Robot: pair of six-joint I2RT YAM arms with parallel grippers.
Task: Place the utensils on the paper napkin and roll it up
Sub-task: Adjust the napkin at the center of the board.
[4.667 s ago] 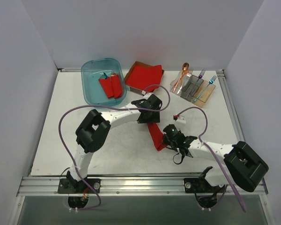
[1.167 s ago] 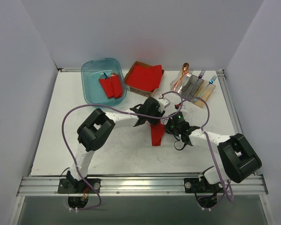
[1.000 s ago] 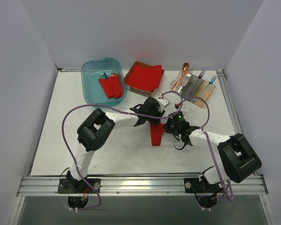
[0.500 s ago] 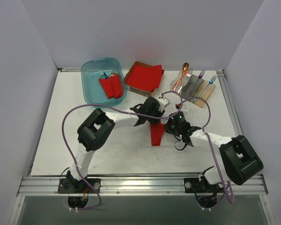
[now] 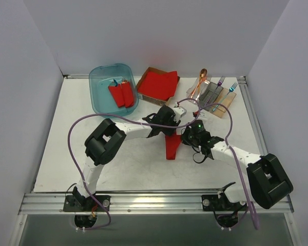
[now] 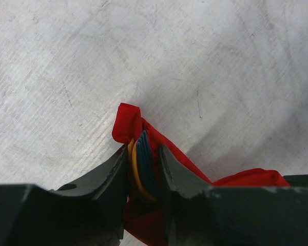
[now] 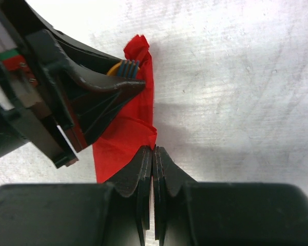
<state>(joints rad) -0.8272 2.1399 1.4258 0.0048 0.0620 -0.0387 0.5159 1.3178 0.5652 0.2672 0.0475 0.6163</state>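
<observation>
Left gripper (image 6: pixel 142 154) is clamped across the utensils (image 7: pixel 127 66): yellow and blue heads stacked edge-on between its fingers, red paper folded round them. The grip sits at the far end of the bundle. A twisted tuft of napkin sticks out just past the fingertips.

Paper napkin (image 5: pixel 171 147) is mid-table (image 5: pixel 123 164), a narrow red strip between the two wrists. It's part-wrapped, not a closed roll yet. Long axis runs roughly near–far in the top view, and the utensils lie along that same axis inside it.

Right gripper (image 7: pixel 152 150) has its jaws pressed together right at the napkin's right-hand edge, about mid-length. It looks like a pinch on the loose flap, but the paper at the tips is too thin to confirm.

Key relation: the bundle lies just left of the right gripper, meeting it at the flap, and is held in the left one at its far end. Left arm owns the axis, right arm owns the free edge. So the roll likely goes about the near–far axis, either with the flap carried leftward over the utensils or with the bundle spun while the flap is held taut.

Risks, as judged: pulling along the axis rather than across it could slide the utensils out of the far end. Too much tension could tear the thin sheet at the pinch.
</observation>
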